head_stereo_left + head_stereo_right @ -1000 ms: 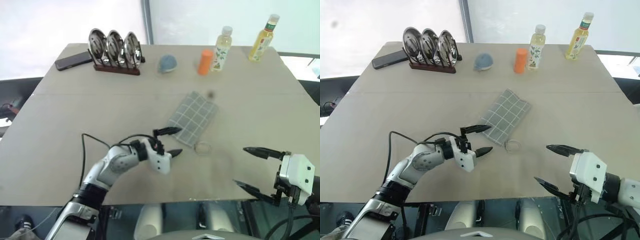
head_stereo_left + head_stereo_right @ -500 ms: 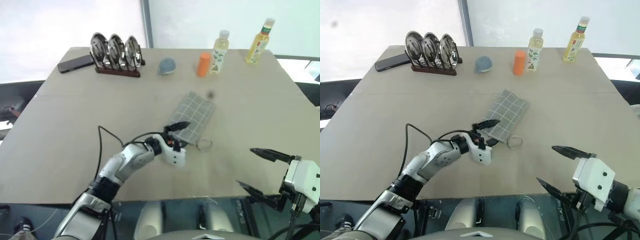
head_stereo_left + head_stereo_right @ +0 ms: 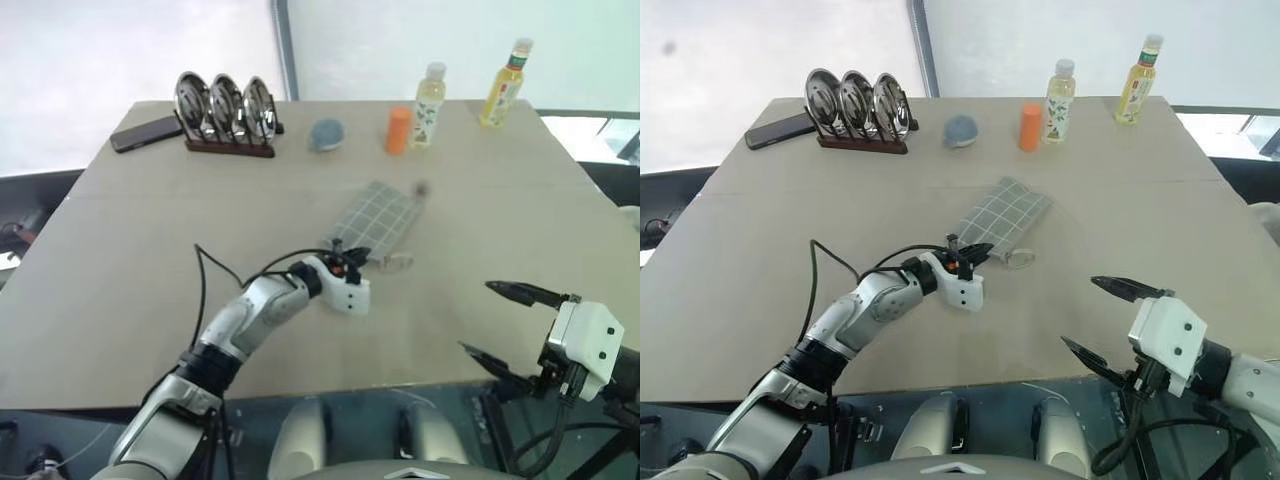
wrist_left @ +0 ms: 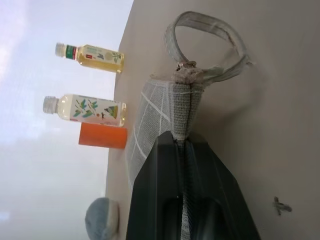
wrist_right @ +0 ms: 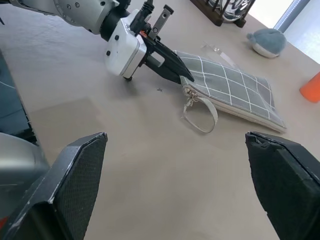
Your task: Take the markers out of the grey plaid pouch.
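Grey plaid pouch (image 3: 1005, 215) is lying flat near the middle of the table (image 3: 780, 250), slanting away toward the far right, with its pale loop (image 5: 200, 114) trailing off the near end onto the tabletop. At that near end the left gripper (image 3: 975, 253) is pinching the corner of the pouch, its two black fingers (image 4: 190, 200) pressed together with the fabric edge sandwiched between them right beside the zipper pull. The pouch is looking closed, and I cannot tell what is inside it. The right gripper (image 3: 1102, 317) is hovering off the near right edge of the table, well apart from the pouch, its fingers (image 5: 75, 170) spread wide and gripping nothing. Along the far side of the table, an orange cylinder (image 3: 1030, 127) is standing between a blue-grey ball (image 3: 960, 130) and a clear bottle (image 3: 1059, 87), and a yellow bottle (image 3: 1138, 79) is standing further right. At the far left, a wooden rack of shiny metal discs (image 3: 860, 105) is sitting beside a dark phone (image 3: 780, 129) that is lying flat.
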`<act>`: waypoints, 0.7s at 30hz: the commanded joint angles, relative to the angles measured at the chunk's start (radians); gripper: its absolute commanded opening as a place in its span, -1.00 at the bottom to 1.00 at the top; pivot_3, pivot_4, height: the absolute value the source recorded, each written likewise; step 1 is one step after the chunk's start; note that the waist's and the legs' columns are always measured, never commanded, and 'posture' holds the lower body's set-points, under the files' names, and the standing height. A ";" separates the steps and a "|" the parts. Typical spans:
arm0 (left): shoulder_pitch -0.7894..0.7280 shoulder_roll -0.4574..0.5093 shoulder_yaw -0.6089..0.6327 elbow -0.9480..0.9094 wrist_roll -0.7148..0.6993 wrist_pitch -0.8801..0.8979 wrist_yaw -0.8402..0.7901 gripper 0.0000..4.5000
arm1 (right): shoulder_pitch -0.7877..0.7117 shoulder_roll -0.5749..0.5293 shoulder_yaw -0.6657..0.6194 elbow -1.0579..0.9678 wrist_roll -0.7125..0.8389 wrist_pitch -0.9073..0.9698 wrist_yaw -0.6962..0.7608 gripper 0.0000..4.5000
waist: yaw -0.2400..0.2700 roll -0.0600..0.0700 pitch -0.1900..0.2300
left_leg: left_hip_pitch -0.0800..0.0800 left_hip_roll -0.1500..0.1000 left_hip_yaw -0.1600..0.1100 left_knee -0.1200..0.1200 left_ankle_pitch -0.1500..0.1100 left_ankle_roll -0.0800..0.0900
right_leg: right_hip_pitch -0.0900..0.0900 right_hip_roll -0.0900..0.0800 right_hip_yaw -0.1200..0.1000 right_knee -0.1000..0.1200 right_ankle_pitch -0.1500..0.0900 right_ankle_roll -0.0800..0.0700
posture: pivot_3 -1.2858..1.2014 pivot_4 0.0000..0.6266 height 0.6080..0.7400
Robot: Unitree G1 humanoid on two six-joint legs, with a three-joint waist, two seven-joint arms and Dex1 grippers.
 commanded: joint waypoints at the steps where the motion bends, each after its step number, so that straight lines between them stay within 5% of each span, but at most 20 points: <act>1: 0.009 0.019 0.070 -0.007 -0.160 -0.004 -0.046 -0.96 | -0.042 0.001 0.015 -0.004 -0.002 -0.004 -0.030 1.00 | -0.005 -0.001 0.001 | 0.000 0.000 0.000 0.000 0.000 0.000 | 0.000 0.000 0.000 0.000 0.000 0.000 | 0.03 -0.52 1.00; 6: -0.006 -0.064 0.171 0.001 -0.711 -0.019 -0.272 -0.96 | -0.182 -0.020 0.063 -0.026 0.006 0.194 -0.177 1.00 | -0.011 -0.005 0.004 | -0.003 0.000 0.001 0.001 0.000 0.001 | -0.002 -0.001 0.001 0.000 0.002 -0.003 | 0.03 -0.52 1.00; 10: -0.020 -0.075 0.235 -0.063 -1.099 0.200 -0.558 -0.96 | -0.411 0.026 0.115 -0.031 0.266 0.476 -0.334 1.00 | -0.013 -0.008 0.006 | -0.006 -0.002 0.002 0.000 0.000 0.005 | -0.003 0.001 0.003 0.001 0.005 -0.007 | 0.03 -0.52 1.00; 21: 0.071 -0.076 0.274 -0.145 -1.269 0.377 -0.753 -0.96 | -0.702 0.221 0.188 0.115 0.762 0.775 -0.738 1.00 | -0.015 -0.010 0.008 | -0.009 -0.002 0.000 0.001 -0.005 0.008 | -0.003 0.003 0.001 -0.001 -0.001 -0.006 | 0.03 -0.52 1.00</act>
